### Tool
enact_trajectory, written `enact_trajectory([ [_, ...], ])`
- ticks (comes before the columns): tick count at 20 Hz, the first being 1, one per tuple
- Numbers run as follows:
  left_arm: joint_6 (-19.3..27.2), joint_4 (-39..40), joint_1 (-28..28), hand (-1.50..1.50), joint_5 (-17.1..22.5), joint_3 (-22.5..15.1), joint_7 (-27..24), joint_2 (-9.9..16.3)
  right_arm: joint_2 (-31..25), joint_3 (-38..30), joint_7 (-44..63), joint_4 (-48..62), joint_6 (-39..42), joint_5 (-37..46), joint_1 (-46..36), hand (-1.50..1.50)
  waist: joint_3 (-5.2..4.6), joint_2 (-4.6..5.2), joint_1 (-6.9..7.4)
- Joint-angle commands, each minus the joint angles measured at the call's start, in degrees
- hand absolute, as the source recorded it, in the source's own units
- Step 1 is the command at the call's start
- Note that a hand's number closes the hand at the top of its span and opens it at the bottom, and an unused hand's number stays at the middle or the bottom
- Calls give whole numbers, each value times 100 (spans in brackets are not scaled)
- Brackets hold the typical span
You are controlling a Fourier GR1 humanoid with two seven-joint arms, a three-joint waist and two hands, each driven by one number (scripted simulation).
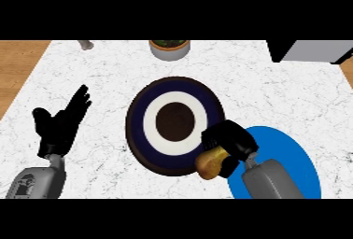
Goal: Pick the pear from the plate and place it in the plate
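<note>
We see our right hand (229, 138) curled round the yellow-brown pear (210, 162). The pear sits over the near right rim of the dark ringed plate (141, 112), beside the blue plate (296, 158) by the counter's (289, 93) near edge. Our left hand (60, 122) rests open with straight fingers, near the counter's left edge.

White marble counter (289, 93), thin grey veining; tan wood at far left edge. Ringed plate (141, 116): dark brown rim, navy band, white ring, dark brown centre. Plain bright blue plate (296, 158) at near right. Pear (209, 163) yellow-brown, mottled. Black left hand (59, 123) and black right hand (231, 137), grey forearms. Grey pot (169, 50), far centre.
</note>
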Motion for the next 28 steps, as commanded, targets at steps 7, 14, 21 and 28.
enact_trajectory([
  [7, -23, 137, -52, 0, -88, -148, -40, -92, 521, 749, 2832, -1260, -2602, -102, -920, 150, 20, -89, 110],
  [14, 33, 146, -133, 0, -96, -89, 111, -51, 526, 1408, 5525, -1540, -3920, 956, -1578, 150, 7, -76, 84],
  [21, -12, 186, -228, 0, -80, -71, -72, -87, 526, 2272, 8251, -1229, -4946, 1457, -2311, 150, 17, 24, 77],
  [28, 107, 235, -246, 0, -108, 34, 23, -87, 524, 2307, 8722, -771, -5137, 1811, -2191, 150, 28, 40, -107],
])
